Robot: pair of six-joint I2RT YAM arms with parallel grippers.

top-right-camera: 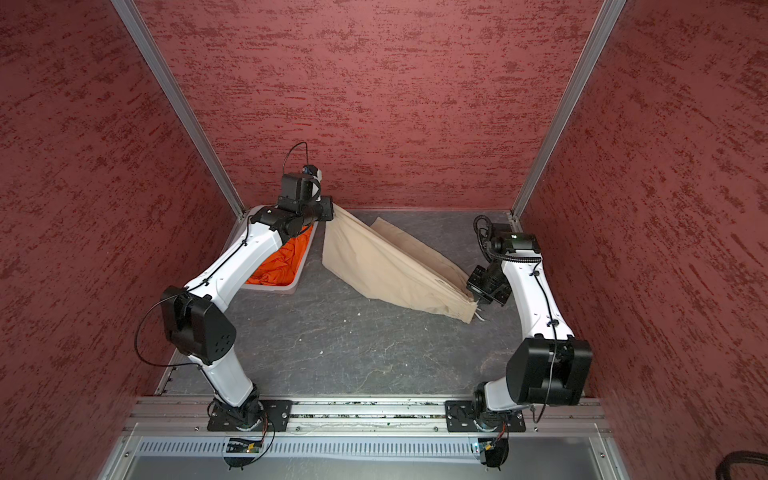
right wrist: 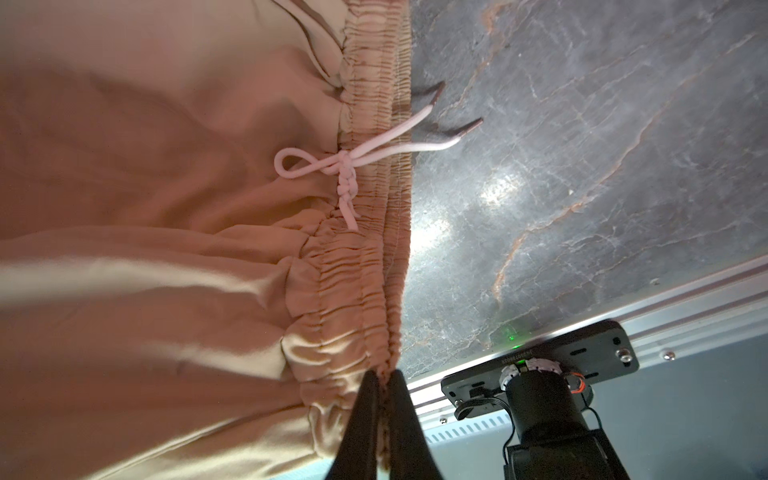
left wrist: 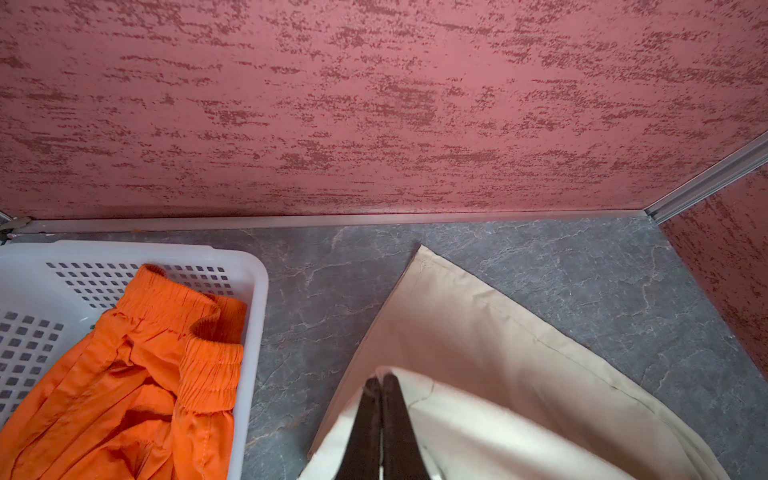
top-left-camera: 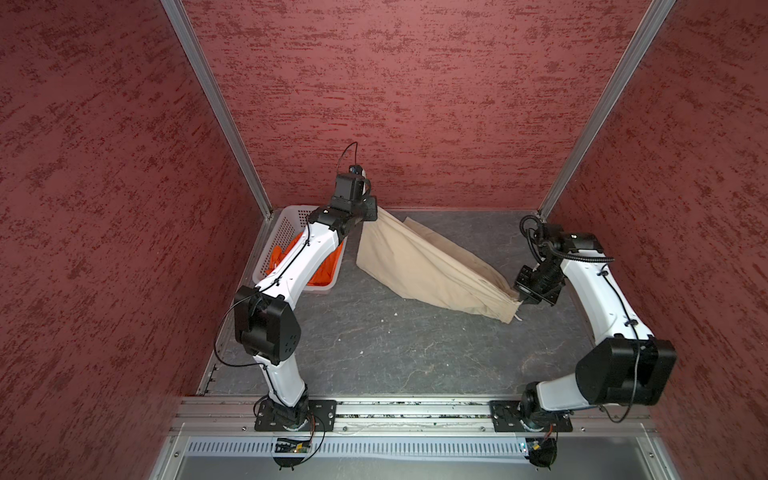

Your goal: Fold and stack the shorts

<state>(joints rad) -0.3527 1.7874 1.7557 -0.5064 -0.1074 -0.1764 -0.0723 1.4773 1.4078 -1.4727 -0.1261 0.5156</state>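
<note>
Nearby, white basket (left wrist: pixel 259 299) holding orange shorts (left wrist: pixel 137 374), beside beige shorts (left wrist: pixel 478 332)

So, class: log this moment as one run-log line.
left gripper: shut on beige shorts, leg corner | right gripper: shut on waistband | orange shorts: in basket
</note>
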